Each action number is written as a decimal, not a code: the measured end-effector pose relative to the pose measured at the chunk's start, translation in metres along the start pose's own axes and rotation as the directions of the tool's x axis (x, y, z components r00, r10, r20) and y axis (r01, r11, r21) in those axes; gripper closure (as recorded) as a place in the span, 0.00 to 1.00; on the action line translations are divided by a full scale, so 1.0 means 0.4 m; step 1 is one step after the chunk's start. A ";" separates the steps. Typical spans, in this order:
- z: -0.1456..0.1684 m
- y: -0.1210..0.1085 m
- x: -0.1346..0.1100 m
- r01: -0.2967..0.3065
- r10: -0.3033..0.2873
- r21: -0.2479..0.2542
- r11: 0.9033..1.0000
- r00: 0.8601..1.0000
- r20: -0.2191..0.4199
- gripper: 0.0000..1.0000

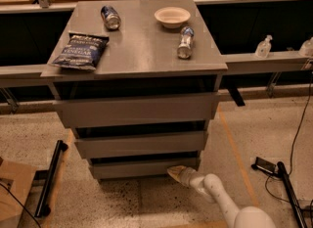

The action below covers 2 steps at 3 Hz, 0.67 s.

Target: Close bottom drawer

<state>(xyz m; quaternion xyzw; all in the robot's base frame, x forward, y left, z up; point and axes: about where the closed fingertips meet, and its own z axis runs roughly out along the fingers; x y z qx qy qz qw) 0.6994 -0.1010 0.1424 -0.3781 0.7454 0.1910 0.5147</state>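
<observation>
Low at the bottom drawer (144, 167), the gripper (177, 172), closed, seems placed to push it shut.

End effector (176, 172) low, before right end of bottom drawer (142, 168); bowl (172, 16) atop cabinet (142, 48).

On the cabinet top (142, 51) a dark chip bag (80, 51) lies at the left front edge, a can (110, 16) lies on its side behind it, a white bowl (172, 16) stands at the back right, and a small bottle (185, 42) lies just in front of the bowl. A pump bottle (263, 46) stands on the ledge (254, 61) to the right. On the speckled floor (146, 202), a black bar (50, 178) lies left of the cabinet beside a cardboard box (14, 193), and a black device (266, 165) with cables lies to the right.
</observation>
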 end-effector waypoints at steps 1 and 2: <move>-0.002 0.001 0.000 0.000 0.000 0.000 1.000 1.000 0.000 1.00; -0.002 0.003 0.001 0.000 0.000 0.000 1.000 1.000 0.000 0.81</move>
